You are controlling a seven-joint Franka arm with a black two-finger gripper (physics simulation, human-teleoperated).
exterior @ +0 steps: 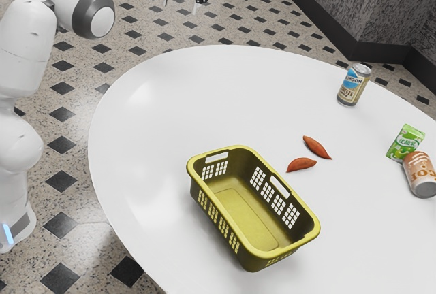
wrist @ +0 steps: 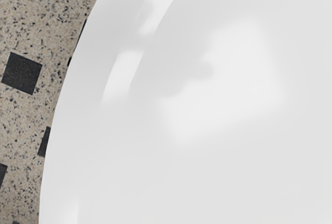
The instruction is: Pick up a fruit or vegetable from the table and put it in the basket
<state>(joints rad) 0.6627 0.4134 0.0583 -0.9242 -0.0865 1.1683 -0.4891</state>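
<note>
Black two-finger end effector (exterior: pixel 180 5): fingers spread wide, nothing between them, raised clear of the round, glossy white tabletop (exterior: pixel 160 113). On that smooth surface, outside the basket (exterior: pixel 308 235) and near its long side: two slender, tapered, orange-red vegetables (exterior: pixel 317 148) (exterior: pixel 302 165), just beside each other. Basket: yellow-green, rounded rectangular rim, grid-perforated walls, slotted handles, empty interior. Farther off: cylindrical coffee can (exterior: pixel 353 85), green packet (exterior: pixel 406 143), brown-and-white can (exterior: pixel 419 173). Below, speckled floor (wrist: pixel 21 120) with dark square insets.
</note>
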